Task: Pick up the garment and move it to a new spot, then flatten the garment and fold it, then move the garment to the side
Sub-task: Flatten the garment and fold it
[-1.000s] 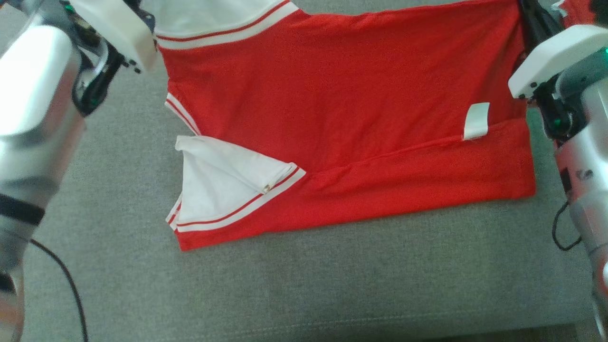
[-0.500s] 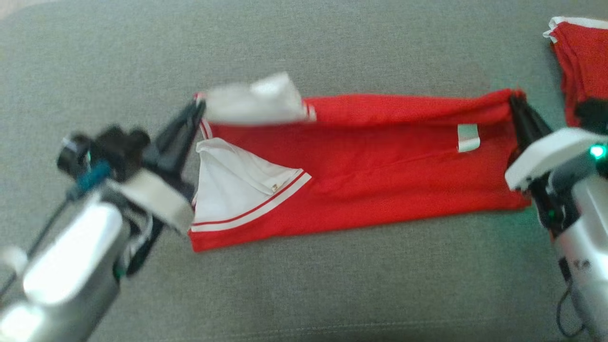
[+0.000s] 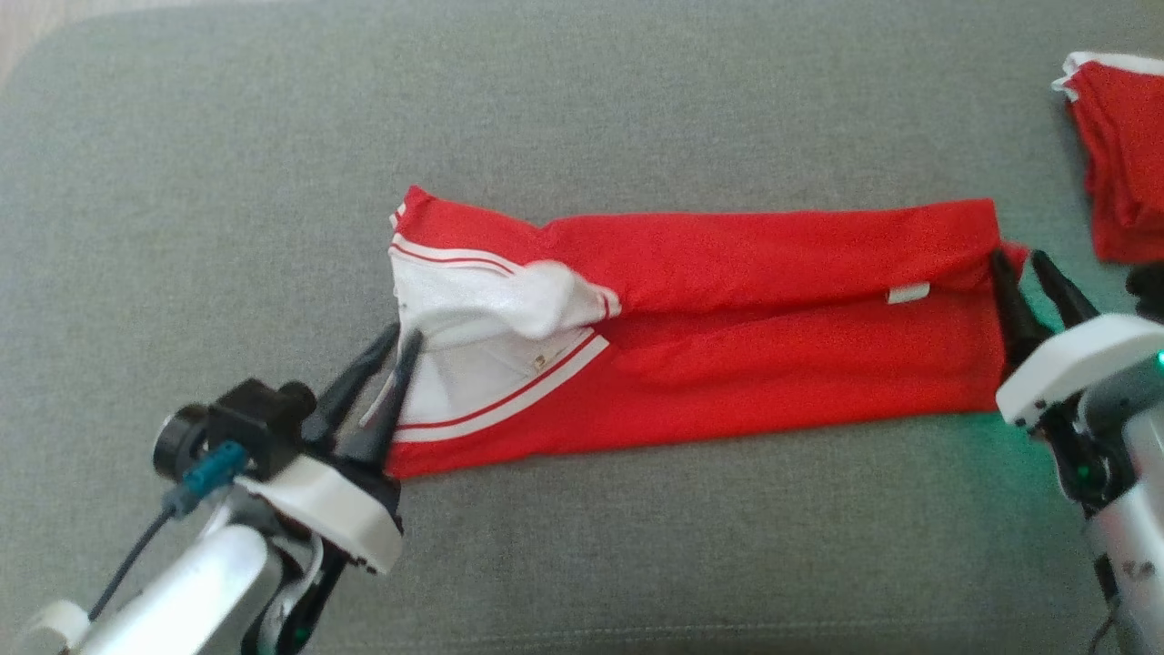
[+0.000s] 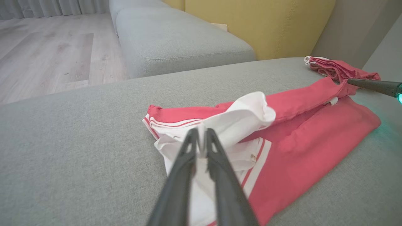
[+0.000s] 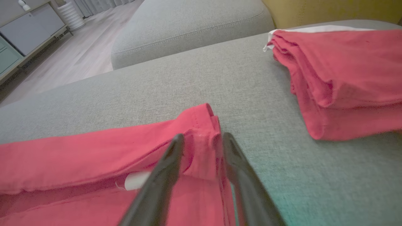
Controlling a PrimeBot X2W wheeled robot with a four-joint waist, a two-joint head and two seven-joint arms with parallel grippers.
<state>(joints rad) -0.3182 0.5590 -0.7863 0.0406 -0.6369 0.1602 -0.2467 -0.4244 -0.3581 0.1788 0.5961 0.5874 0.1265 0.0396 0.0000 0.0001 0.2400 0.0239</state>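
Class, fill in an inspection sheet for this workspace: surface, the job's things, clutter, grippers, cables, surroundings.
Surface: grey sofa cushion, the shirt lies on it.
Job's things: red shirt, folded into a long band, its white end bunched up.
Clutter: second folded red garment at the far right, apart from the shirt.
Grippers: left gripper, jaws opening at the shirt's white cloth; right gripper, jaws open, astride the shirt's right corner.
Cables: dark cable with a blue plug at the left wrist, off the shirt.
Surroundings: wooden floor, another grey cushion, yellow panel.
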